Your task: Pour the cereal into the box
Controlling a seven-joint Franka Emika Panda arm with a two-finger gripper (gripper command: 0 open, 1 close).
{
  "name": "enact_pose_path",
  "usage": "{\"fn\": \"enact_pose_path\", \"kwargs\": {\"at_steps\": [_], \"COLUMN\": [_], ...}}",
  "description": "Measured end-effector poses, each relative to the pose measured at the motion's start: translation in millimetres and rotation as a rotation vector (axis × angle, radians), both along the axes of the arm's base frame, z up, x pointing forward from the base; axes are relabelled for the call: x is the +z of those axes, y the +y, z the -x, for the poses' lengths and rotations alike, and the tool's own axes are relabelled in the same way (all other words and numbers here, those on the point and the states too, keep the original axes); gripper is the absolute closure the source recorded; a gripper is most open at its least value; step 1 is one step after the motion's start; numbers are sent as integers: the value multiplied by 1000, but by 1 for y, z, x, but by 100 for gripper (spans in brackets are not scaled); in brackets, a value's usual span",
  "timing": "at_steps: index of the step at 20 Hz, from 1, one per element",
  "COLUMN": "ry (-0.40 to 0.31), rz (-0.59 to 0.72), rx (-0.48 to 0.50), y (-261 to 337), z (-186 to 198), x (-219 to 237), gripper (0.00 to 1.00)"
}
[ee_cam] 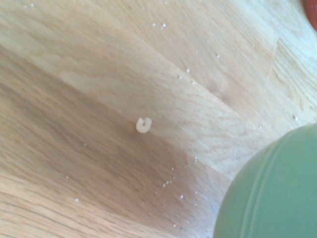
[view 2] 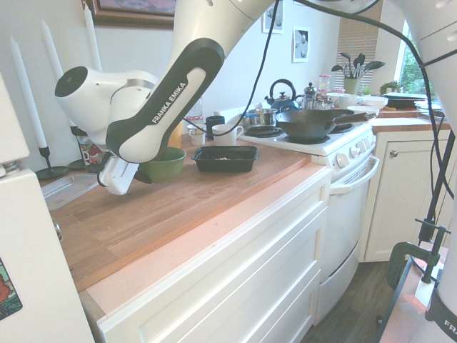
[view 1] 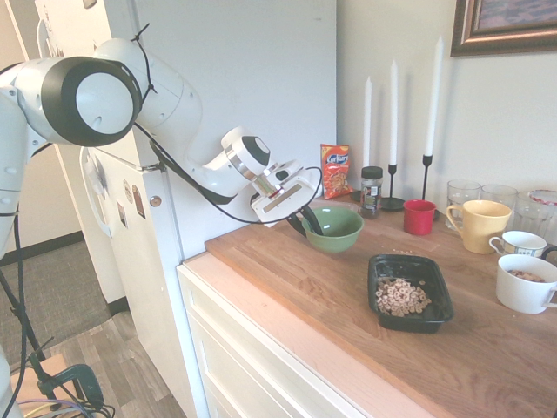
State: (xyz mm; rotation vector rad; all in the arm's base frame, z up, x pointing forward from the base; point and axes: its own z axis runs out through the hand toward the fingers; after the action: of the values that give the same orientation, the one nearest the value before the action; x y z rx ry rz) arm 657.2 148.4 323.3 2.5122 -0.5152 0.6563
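The black box [view 1: 439,280] lies on the wooden counter [view 1: 296,274] with a heap of pale cereal [view 1: 400,298] in it. From the other side it shows as a low black box [view 2: 225,158]. To its left a green bowl [view 1: 341,230] stands upright. My gripper [view 1: 306,221] is shut on the bowl's left rim, one dark finger inside the bowl. In the second exterior view the arm covers part of the bowl [view 2: 166,163] and hides the fingers. The wrist view shows the bowl's outer wall [ee_cam: 272,191] and one stray cereal piece [ee_cam: 143,125] among crumbs on the wood.
Behind the bowl are an orange-red snack packet [view 1: 335,170], a spice jar [view 1: 372,190], tall white candles [view 1: 432,96] and a red cup [view 1: 419,217]. A yellow mug [view 1: 479,225], white mugs [view 1: 525,283] and glasses crowd the right. A stove [view 2: 314,132] adjoins the counter.
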Motion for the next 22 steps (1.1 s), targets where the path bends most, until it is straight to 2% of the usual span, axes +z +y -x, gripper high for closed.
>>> {"fn": "enact_pose_path", "kwargs": {"at_steps": [3,6,14,15,22], "ry": [12,37,36,35,29], "rz": [2,11,10,8,-47], "rx": [-5,-1,-5,-8,-60], "y": [0,1,3,3,-2], "z": [1,-1,-4,-4,-8], "x": [-4,-38,-38,-38,-32], "gripper": [100,100,100,0,0]}}
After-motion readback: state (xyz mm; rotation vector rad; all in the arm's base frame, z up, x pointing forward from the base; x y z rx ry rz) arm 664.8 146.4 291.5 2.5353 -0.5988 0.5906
